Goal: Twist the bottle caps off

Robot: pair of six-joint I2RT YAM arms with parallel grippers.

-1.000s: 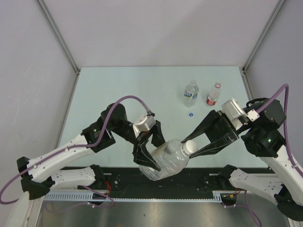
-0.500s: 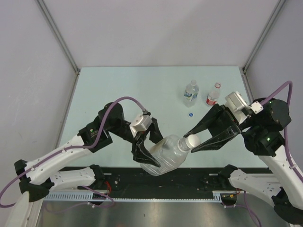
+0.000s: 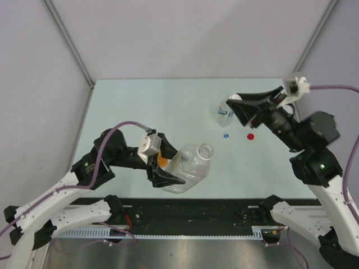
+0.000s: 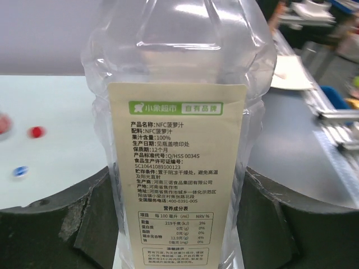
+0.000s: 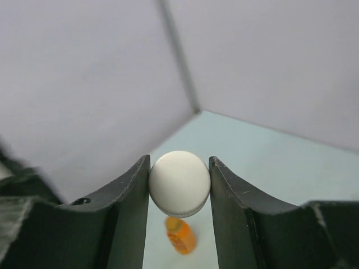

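Nearest, the left gripper (image 3: 167,168) has its jaws closed partway round the large bottle (image 3: 190,162). The bottle is clear ribbed plastic with a paper label, tilted, its neck open. Beyond, a blue cap (image 3: 226,135) and a red cap (image 3: 250,136) lie on the pale bench (image 3: 140,106). Farthest, the raised right gripper (image 3: 238,106) pinches the smooth, round white cap (image 5: 179,183) between narrow jaws. The unscrewing looks finished; the next move would be to set this cap down by the others.

Pale green table (image 3: 140,106), matte and flat. Lying right of centre, 2 loose caps: blue cap (image 3: 226,135) and red cap (image 3: 250,136), side by side, near but apart. Just behind the blue one, standing upright, small blue-labelled bottle (image 3: 223,115), partly hidden.
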